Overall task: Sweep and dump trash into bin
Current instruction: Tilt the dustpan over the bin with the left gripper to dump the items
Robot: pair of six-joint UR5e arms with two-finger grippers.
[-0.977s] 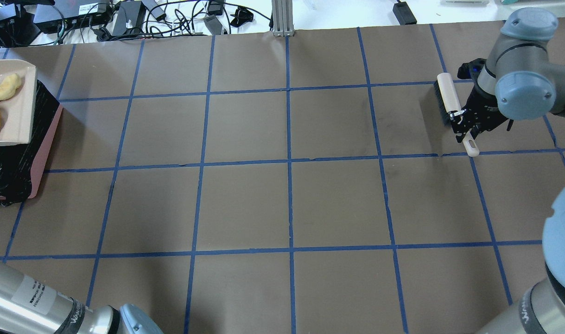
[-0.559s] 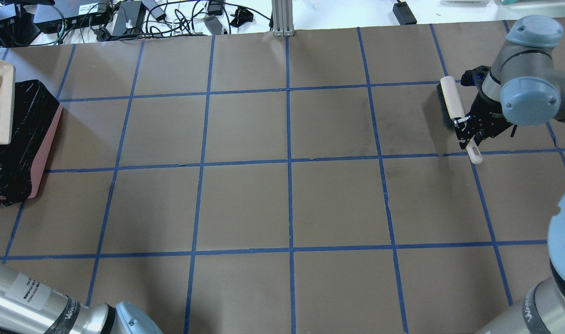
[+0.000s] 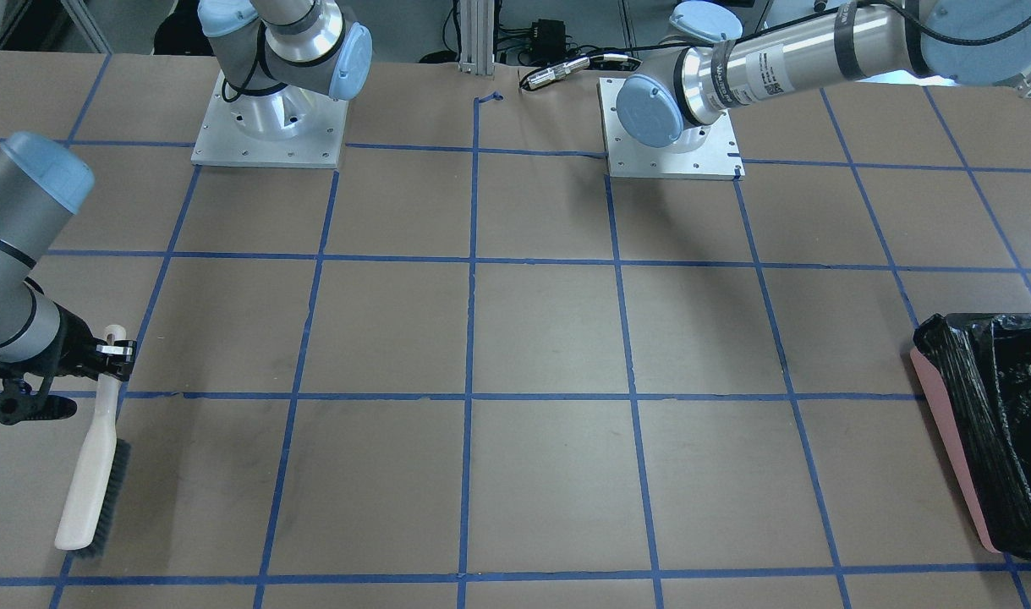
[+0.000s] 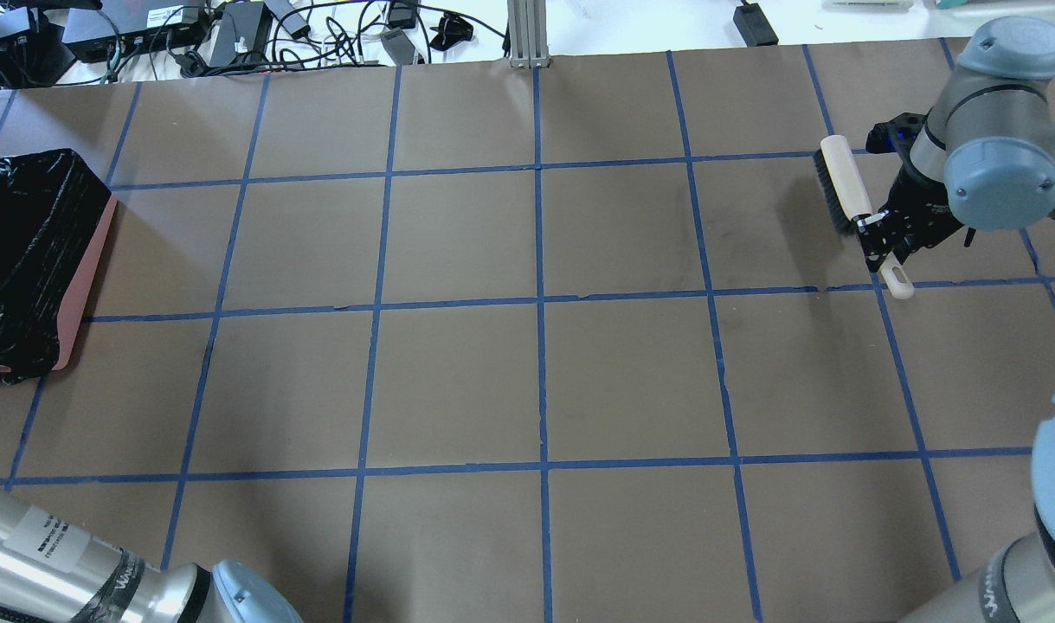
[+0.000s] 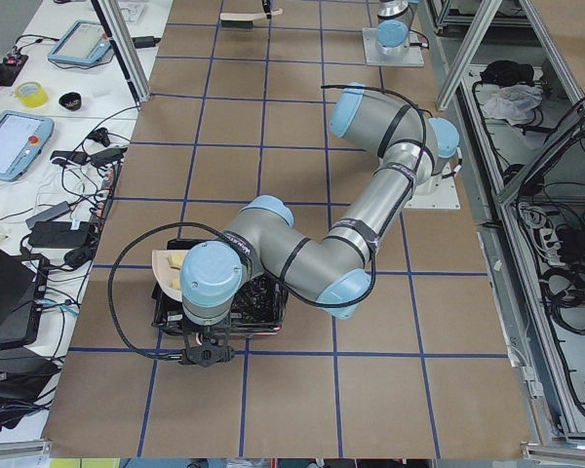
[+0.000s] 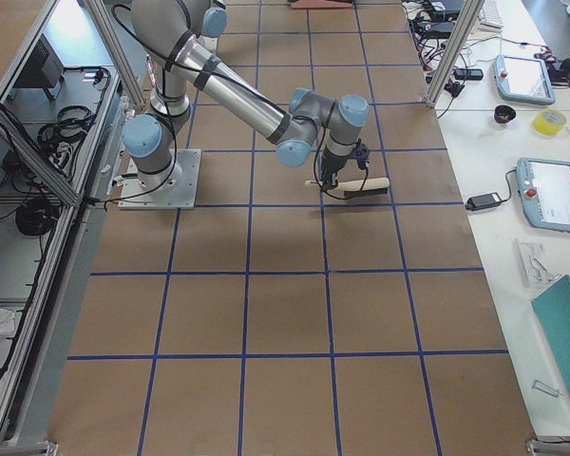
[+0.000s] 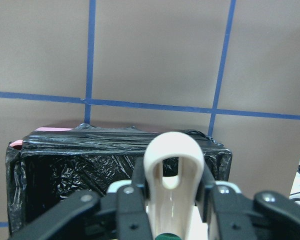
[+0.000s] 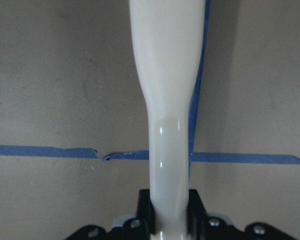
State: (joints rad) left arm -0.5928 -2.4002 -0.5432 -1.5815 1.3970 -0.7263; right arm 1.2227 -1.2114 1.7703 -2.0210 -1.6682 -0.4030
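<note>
Bin (image 4: 34, 251), pink-walled with a black liner, sits at the 9 o'clock edge of the table (image 4: 536, 381) in the overhead view, partly cut by the frame. Left gripper (image 7: 171, 170) is clamped narrow on the looped handle of the dustpan (image 7: 170, 142), held over the bin; yellowish trash (image 5: 178, 261) lies on the pan. Bin's pink wall faces 3 o'clock, toward the grid. Right gripper (image 4: 879, 232), at 2 o'clock, pinches the brush (image 4: 841, 183) by its handle: head toward 11 o'clock, bristles on the 9 o'clock side, handle tip over a blue tape line (image 4: 536, 298). Wide brown surface lies between brush and bin, which are well apart.
</note>
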